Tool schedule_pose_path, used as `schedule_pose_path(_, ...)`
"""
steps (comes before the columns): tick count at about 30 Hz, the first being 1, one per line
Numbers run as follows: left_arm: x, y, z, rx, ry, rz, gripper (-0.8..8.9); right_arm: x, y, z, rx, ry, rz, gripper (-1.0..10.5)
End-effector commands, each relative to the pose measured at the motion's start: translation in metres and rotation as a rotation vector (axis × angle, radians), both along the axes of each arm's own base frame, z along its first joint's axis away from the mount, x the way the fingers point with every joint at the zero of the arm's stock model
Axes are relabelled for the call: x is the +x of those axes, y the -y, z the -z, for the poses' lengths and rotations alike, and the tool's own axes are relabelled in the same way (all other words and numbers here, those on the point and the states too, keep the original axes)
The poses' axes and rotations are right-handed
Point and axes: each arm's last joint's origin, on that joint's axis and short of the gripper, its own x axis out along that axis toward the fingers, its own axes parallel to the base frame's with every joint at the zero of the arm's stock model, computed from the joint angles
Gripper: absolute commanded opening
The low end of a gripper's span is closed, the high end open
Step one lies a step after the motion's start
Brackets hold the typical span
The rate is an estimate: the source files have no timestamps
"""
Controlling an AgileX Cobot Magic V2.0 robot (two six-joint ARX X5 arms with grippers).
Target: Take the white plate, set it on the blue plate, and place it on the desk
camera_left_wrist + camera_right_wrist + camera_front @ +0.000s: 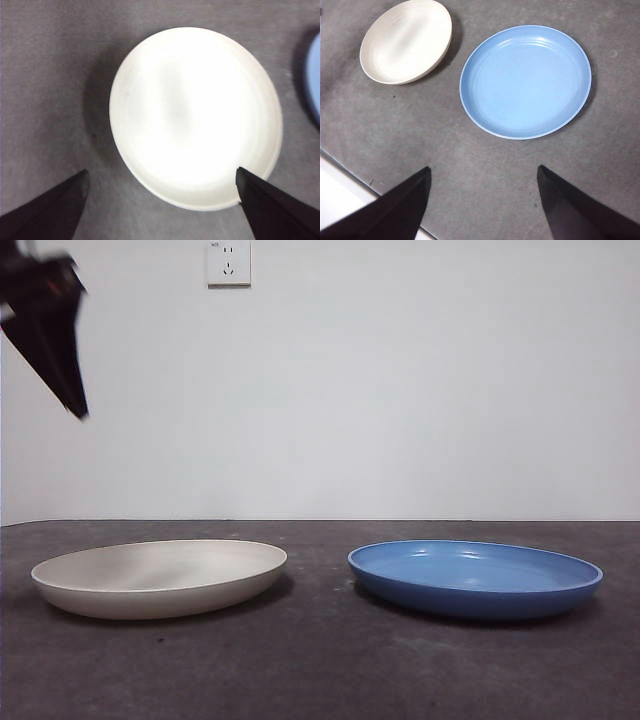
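Note:
The white plate [160, 577] rests on the desk [320, 670] at the left, with the blue plate [475, 578] beside it at the right, a small gap between them. My left gripper [162, 185] hangs open high above the white plate [195, 117], nothing between its jaws; it shows as a dark tip [45, 325] at the top left of the front view. My right gripper [482, 182] is open too, high over the desk near the blue plate [526, 81], with the white plate [406, 41] farther off.
A wall socket [228, 262] sits on the white wall behind the desk. The desk's edge and a pale floor strip [340, 197] show in the right wrist view. A sliver of the blue plate [314, 75] shows in the left wrist view.

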Motion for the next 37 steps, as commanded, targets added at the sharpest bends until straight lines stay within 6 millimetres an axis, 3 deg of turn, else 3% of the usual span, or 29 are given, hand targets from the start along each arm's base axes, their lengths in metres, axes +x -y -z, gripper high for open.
schedule_pose_path(1,0.021,0.004,0.004,0.031,0.003,-0.005,4.67,0.001,-0.001,-0.005,0.008,0.018,0.001,3.4)
schedule_pose_path(10,0.062,0.011,0.048,0.086,-0.077,-0.023,4.66,0.001,-0.001,-0.006,0.009,0.024,0.001,3.4)
schedule_pose_path(24,0.086,0.015,0.097,0.107,-0.179,-0.021,4.47,0.001,-0.001,-0.006,0.01,0.023,0.003,3.4)
schedule_pose_path(28,0.087,0.016,0.102,0.11,-0.193,-0.022,3.22,0.001,-0.001,-0.006,0.011,0.023,0.003,3.4)
schedule_pose_path(34,0.087,0.016,0.102,0.108,-0.19,-0.024,0.19,0.001,-0.001,-0.006,0.01,0.023,0.003,3.4)
schedule_pose_path(37,0.087,0.016,0.101,0.107,-0.186,-0.025,0.09,0.001,-0.001,-0.006,0.01,0.023,0.003,3.4)
